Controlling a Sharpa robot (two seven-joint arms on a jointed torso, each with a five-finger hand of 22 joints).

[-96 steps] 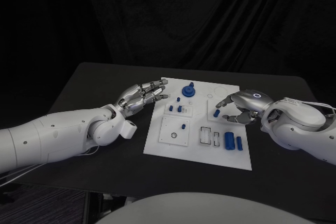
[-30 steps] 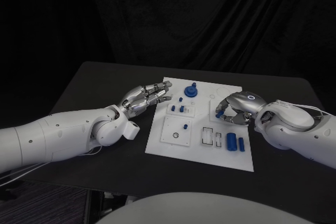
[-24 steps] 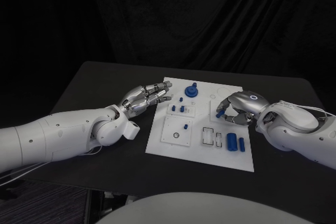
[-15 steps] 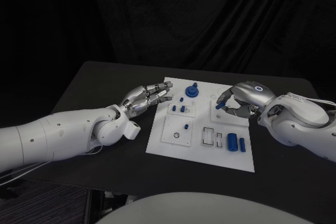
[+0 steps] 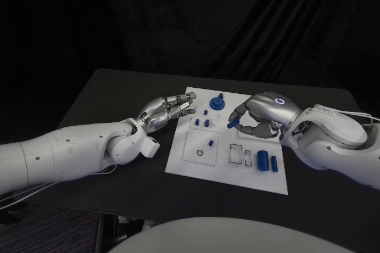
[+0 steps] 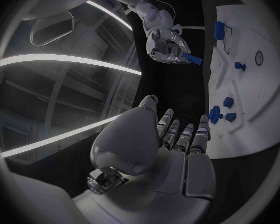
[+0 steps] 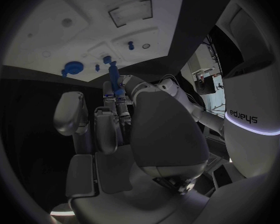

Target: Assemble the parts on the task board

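Head view: right hand (image 5: 261, 117) pinches blue peg (image 5: 234, 123), tilted toward board.

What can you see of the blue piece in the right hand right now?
The blue peg is a small, smooth cylinder, plastic by its look, a solid blue. The right hand pinches it at one end between its fingertips, so most of its length sticks out free. It is tilted, not upright, and held above the task board, near the board's middle, touching nothing but the fingers. The left wrist view shows it the same way, clear of the board.
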